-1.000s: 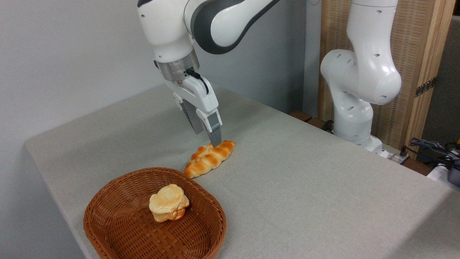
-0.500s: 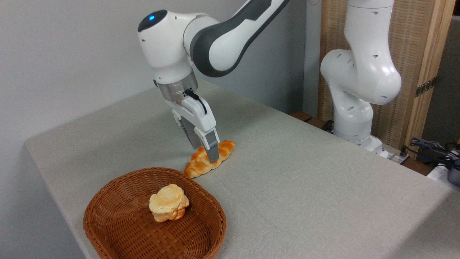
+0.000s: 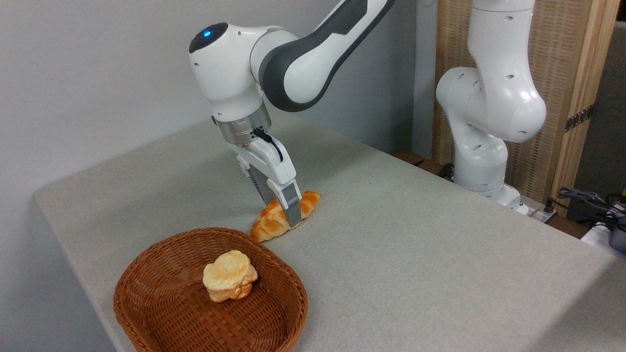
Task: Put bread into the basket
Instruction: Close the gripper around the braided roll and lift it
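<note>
The long braided golden-orange bread (image 3: 267, 227) lies on the grey table just behind the far rim of the reddish-brown wicker basket (image 3: 146, 274). My gripper (image 3: 283, 213) has come down over the loaf's middle and is open. One finger stands in front of the loaf, the other behind it, so the middle of the bread is partly hidden. The loaf rests on the cloth, with both tapered ends showing on either side of the near finger.
A small round pale bun (image 3: 230, 276) sits inside the basket. The arm's white base (image 3: 489, 112) stands at the table's back right, with cables (image 3: 587, 200) beyond it. The table's left edge drops off close to the basket.
The gripper has descended from just above the loaf to straddle it, fingertips now close to the table. The bread, basket and bun have not moved.
</note>
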{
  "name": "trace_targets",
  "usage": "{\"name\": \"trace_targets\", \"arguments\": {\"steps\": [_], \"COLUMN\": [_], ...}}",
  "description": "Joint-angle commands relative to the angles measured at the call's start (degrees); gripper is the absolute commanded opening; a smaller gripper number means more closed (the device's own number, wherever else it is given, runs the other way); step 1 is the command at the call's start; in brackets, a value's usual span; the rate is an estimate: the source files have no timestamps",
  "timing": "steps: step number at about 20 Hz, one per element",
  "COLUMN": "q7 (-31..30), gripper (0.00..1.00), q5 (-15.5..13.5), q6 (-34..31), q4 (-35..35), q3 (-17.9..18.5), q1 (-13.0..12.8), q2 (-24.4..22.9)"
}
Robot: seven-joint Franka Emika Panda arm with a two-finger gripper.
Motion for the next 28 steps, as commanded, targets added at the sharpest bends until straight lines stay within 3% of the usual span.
{"name": "trace_targets", "arguments": {"steps": [1,3,4,7,9,20,25,28], "q7": [0.5,0.6,0.7,1.0,1.1,1.0,0.8,0.6], "gripper": [1.0,0.99,0.92,0.55,0.44,0.45,0.45,0.46], "q5": [1.5,1.5,1.9,3.4,3.5,3.5,2.6,1.8], "q6": [0.8,0.7,0.8,0.8,0.8,0.7,-3.6,-7.7], "q4": [-1.6,-1.6,-1.6,-1.5,-1.5,-1.4,1.3,4.7], "q3": [0.4,0.4,0.3,0.2,0.2,0.2,-0.1,0.0], "q1": [-0.4,-0.4,-0.4,-0.4,-0.5,-0.5,-0.7,-3.3], "q2": [-0.7,-0.8,-0.8,-0.9,-0.9,-1.5,-3.2,-3.3]}}
